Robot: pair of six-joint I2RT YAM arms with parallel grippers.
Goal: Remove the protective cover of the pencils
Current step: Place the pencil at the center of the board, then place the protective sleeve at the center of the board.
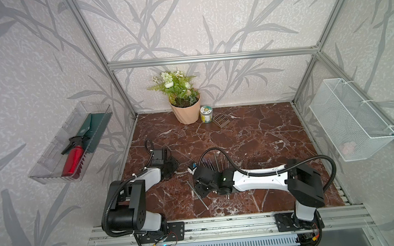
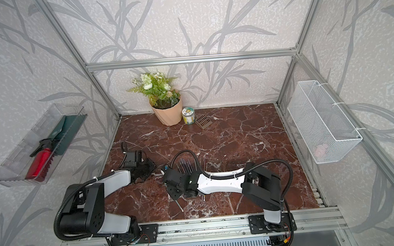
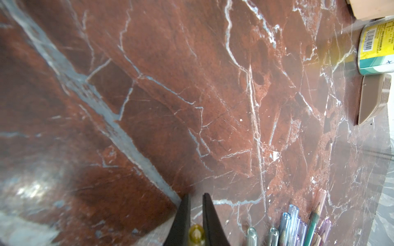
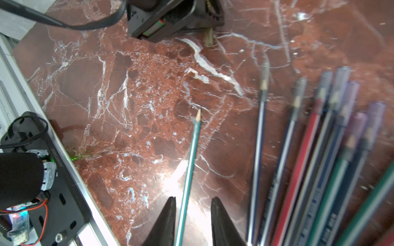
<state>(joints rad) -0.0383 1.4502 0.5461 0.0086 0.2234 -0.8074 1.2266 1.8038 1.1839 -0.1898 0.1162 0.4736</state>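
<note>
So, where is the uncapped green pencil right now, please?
In the right wrist view the green pencil lies on the marble table below the open right gripper, apart from the capped pencils.

Left tool (image 3: 196,197) nearly closed; right tool (image 4: 194,199) jaws apart.

table (image 1: 240,137): red-brown marble, white veins | caps (image 4: 339,85): blue-purple | pot (image 1: 186,112): peach

A potted plant (image 1: 186,111) is positioned at the rear edge of the marble tabletop (image 1: 264,135). A labelled can (image 1: 206,114) is placed just beside the pot, and a brown slotted part (image 1: 221,120) is laid beyond the can. A clear tray (image 1: 42,162) with a red spray bottle (image 1: 73,159) is mounted well left of the pot, and a white mesh basket (image 1: 349,116) well right.
</note>
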